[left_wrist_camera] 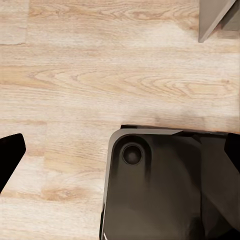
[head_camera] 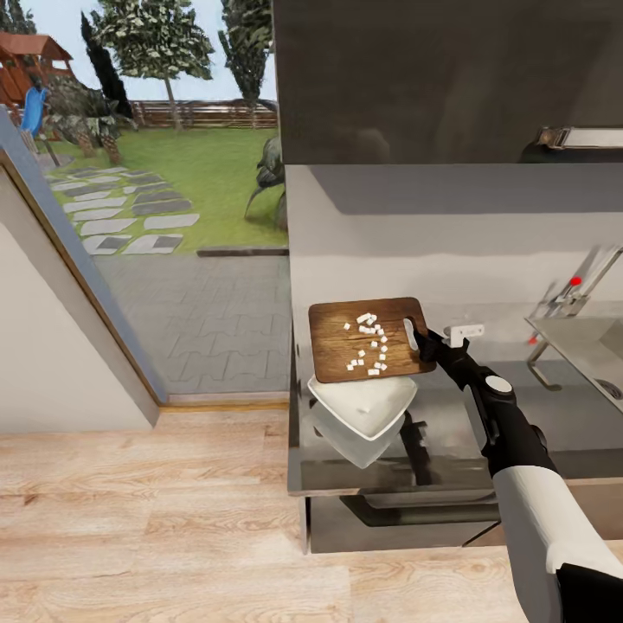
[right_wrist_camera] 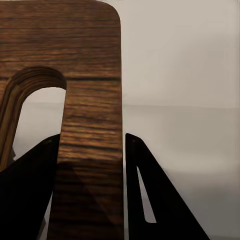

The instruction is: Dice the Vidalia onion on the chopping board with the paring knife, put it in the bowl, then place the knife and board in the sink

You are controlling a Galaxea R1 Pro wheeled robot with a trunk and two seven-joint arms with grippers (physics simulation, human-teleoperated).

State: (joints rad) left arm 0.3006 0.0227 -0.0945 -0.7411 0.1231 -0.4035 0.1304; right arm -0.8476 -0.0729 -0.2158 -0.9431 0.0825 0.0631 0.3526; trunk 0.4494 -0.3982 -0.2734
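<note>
We see the right gripper [head_camera: 426, 339] clamped on the handle end of the chopping board [head_camera: 368, 339]; in the right wrist view its two black fingers [right_wrist_camera: 150, 190] sit on either side of the wooden strip beside the handle slot, closed onto the board [right_wrist_camera: 92, 100]. The board is held above the countertop [head_camera: 450, 433], tilted down toward the white square bowl [head_camera: 363, 407] and partly over it. The diced onion [head_camera: 370, 342] lies scattered as small white cubes on the board's top face. The bowl rests near the left end of the glossy dark countertop, with its pale reflection just beneath it.

At the right edge of the head view we note the sink [head_camera: 588, 346] with its chrome tap [head_camera: 575, 290] and red knob, well apart from the board. A small white object [head_camera: 463, 331] sits at the wall just beyond the gripper; we cannot tell what it is.

In the left wrist view we see wooden floor [left_wrist_camera: 100, 75] and a dark part of the robot [left_wrist_camera: 160, 185]. Black shapes at the frame's edges may be the left gripper's fingers; we cannot tell how far they are open.
</note>
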